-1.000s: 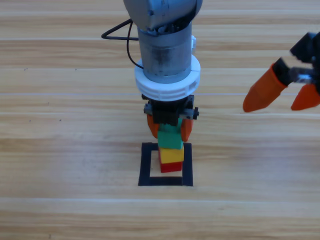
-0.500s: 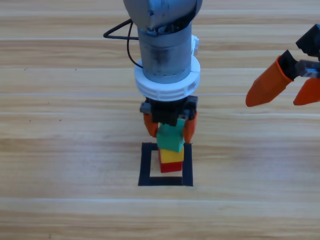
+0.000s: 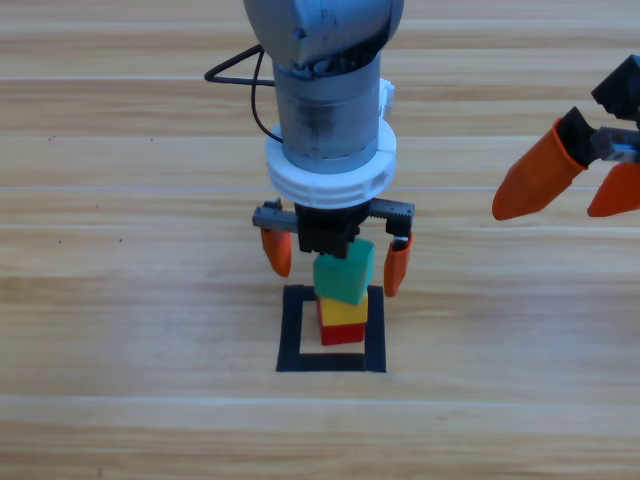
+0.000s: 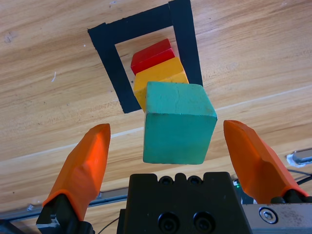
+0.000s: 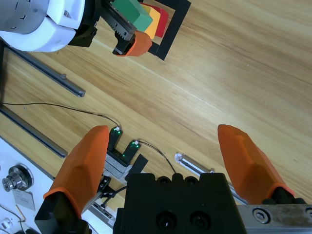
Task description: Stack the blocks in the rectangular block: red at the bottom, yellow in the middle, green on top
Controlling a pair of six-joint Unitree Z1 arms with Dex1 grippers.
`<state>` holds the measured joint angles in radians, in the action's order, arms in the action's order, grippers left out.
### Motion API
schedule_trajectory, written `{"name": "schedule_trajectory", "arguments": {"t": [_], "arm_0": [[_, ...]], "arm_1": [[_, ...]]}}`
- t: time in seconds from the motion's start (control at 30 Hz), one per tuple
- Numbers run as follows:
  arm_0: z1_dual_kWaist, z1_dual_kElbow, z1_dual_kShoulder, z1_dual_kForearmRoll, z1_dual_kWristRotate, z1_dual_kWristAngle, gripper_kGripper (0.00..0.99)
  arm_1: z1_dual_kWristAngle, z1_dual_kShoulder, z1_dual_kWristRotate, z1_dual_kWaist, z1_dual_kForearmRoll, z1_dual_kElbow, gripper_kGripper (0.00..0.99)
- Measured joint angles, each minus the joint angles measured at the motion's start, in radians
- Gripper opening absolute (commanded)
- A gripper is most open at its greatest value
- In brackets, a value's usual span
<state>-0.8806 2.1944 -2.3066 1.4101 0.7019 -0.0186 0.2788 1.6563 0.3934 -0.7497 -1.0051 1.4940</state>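
Note:
Inside the black tape square (image 3: 291, 340) (image 4: 109, 61) stands a stack: the red cube (image 3: 342, 336) (image 4: 150, 54) lowest, the yellow cube (image 3: 343, 312) (image 4: 158, 78) on it, the teal-green cube (image 3: 345, 273) (image 4: 178, 123) on top, turned a little askew. My left gripper (image 3: 336, 255) (image 4: 173, 146) hangs right over the stack, open, one orange jaw on each side of the green cube and apart from it. At the right edge my right gripper (image 3: 575, 185) (image 5: 165, 156) waits, open and empty.
Bare wooden table (image 3: 120, 300) lies all around the tape square. A black cable (image 3: 240, 70) loops off the left arm at the top. The right wrist view shows metal rails (image 5: 46, 73) and wiring beyond the table's edge.
The left gripper's jaws have spread apart and let go of the green cube, which now rests on the yellow one. The right gripper has barely moved.

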Motion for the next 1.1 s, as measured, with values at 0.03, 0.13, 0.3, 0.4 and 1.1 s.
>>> {"name": "schedule_trajectory", "arguments": {"t": [0.03, 0.13, 0.3, 0.4, 1.1], "arm_0": [[0.0, 0.0, 0.0, 0.0, -0.004, 0.0, 0.99], [0.003, 0.005, 0.008, 0.0, -0.021, 0.0, 0.99], [0.034, 0.08, 0.074, 0.0, -0.068, 0.0, 0.99], [0.071, 0.094, 0.145, 0.0, -0.096, 0.0, 0.99], [0.212, -0.496, 0.639, -0.268, -0.38, 0.042, 0.99]], "arm_1": [[0.0, 0.0, 0.0, 0.0, 0.0, 0.0, 0.986], [0.0, 0.0, 0.0, 0.0, 0.0, 0.0, 0.986], [0.0, 0.0, -0.002, 0.0, 0.0, -0.001, 0.986], [0.0, 0.0, -0.003, 0.0, 0.0, -0.002, 0.986], [0.0, -0.009, -0.004, 0.0, 0.016, -0.02, 0.986]]}}
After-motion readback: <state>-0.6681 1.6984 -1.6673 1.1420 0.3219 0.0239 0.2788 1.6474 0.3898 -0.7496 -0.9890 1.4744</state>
